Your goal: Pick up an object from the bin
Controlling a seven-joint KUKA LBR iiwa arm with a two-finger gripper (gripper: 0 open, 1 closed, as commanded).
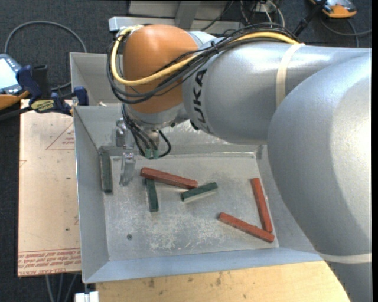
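Claw [126, 168] at left of bin [91, 206], grip state unclear; dark green stick [106, 171] beside, red stick [168, 177] near.

Dark floor [50, 62] fills the upper left of the frame, with a black cable [41, 23] looping across it. A pale-screened device [6, 71] sits at the left edge. More cables [260, 9] tangle along the top, near an orange object [339, 7] in the upper right corner.

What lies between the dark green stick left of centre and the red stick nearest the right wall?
Camera view: a tilted green stick with a pale edge lies between the dark green stick and the rightmost red stick, touching neither.
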